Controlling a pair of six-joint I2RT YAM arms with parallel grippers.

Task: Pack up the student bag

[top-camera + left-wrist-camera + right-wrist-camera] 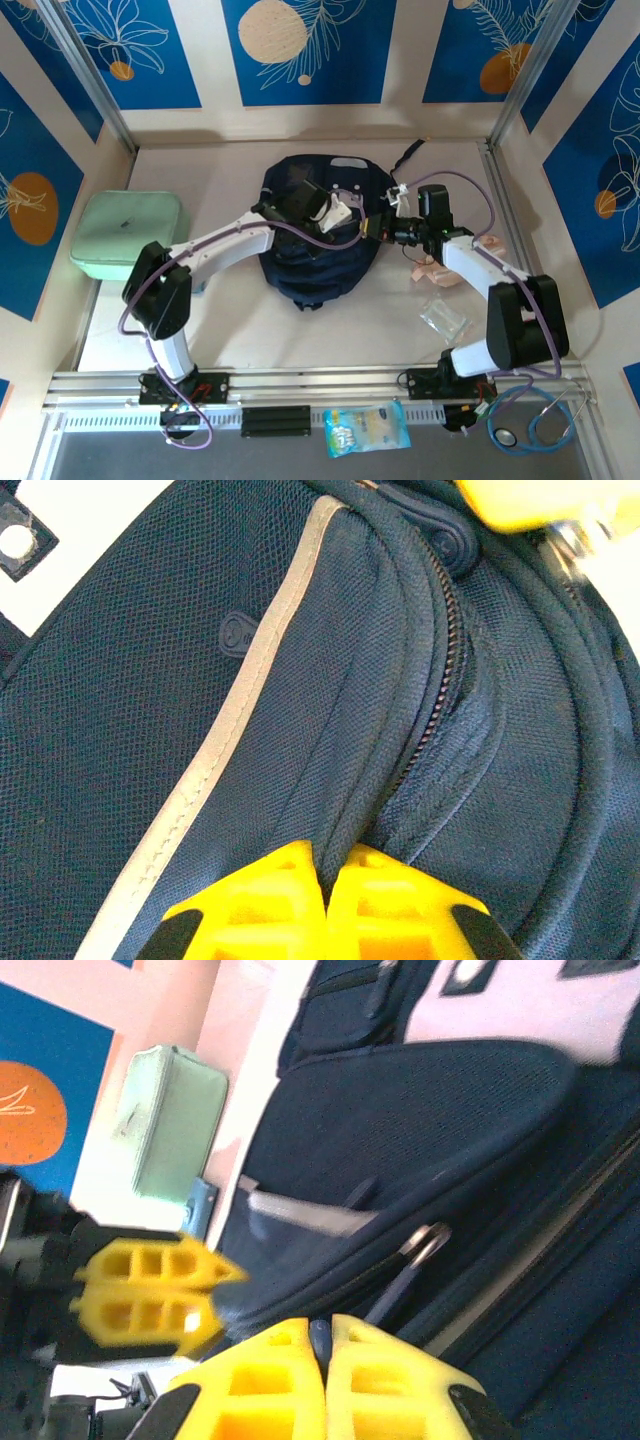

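Table (300, 335), passage survey.
- Near centre: bare strip open in front of the student bag (300, 275).
- Left: mint green case (130, 235) blocks the wall side.
- Right: clear packet (443, 318) and pink items (440, 272) clutter the floor.
- Above the bag: left arm (220, 245) and right arm (475, 262) converge.

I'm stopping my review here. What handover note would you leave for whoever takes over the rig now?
Left gripper: shut, pinching a fabric fold of the student bag beside its zipper.
Right gripper: shut on the zipper pull.
Bag lies mid-table; mint green case to its left, clear packet to its right.
Done: both grips set. To do: unzip, then pack.
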